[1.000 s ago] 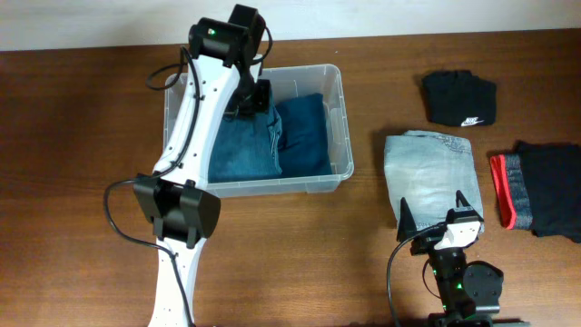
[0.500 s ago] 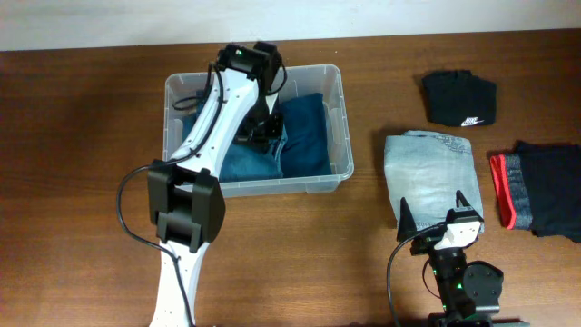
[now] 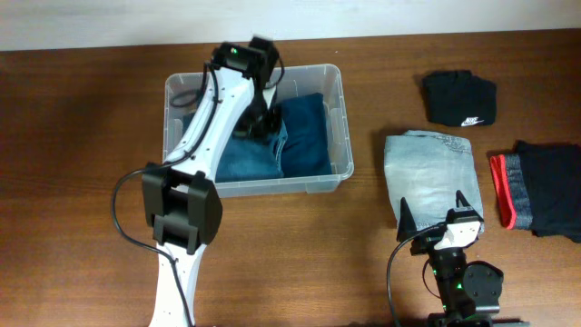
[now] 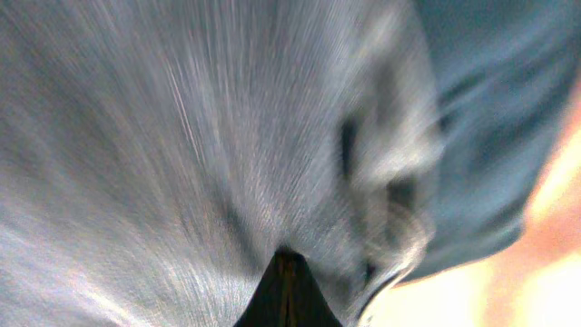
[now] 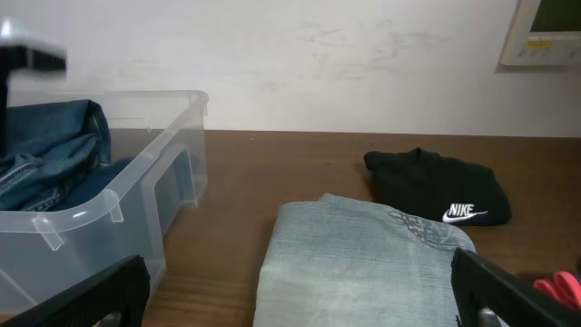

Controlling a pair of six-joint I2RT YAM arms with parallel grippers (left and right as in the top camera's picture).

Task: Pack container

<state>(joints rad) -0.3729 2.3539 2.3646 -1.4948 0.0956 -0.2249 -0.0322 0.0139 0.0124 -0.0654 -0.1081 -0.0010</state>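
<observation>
Left gripper (image 3: 258,121) first: its jaws are pressed shut, the dark fingertips (image 4: 289,292) meeting in one point at the bottom of the wrist view, right down against denim. The view is too smeared to say whether any cloth is pinched between them. All around the tips is a blur of pale and blue fabric.

From above, that gripper sits inside the container (image 3: 272,187), in the upper middle of the frame, on the seam where two folded pieces meet: the dark blue jeans (image 3: 307,136) on the right half of the bin and the mid-blue denim (image 3: 238,162) on the left half. The white left arm (image 3: 207,127) slants up from the lower left and reaches in over the bin's near left side.

Now the right gripper (image 3: 434,213), lower right: jaws spread wide, holding nothing (both fingers frame its wrist view at the bottom corners). It is raised above the table, at the near edge of the light-wash jeans (image 3: 430,168), which lie folded on the wooden table (image 3: 82,136) just right of the container.

Beyond them, at upper right, lies a black Nike garment (image 3: 459,98). At the far right edge is a black garment with a red band (image 3: 545,193).
</observation>
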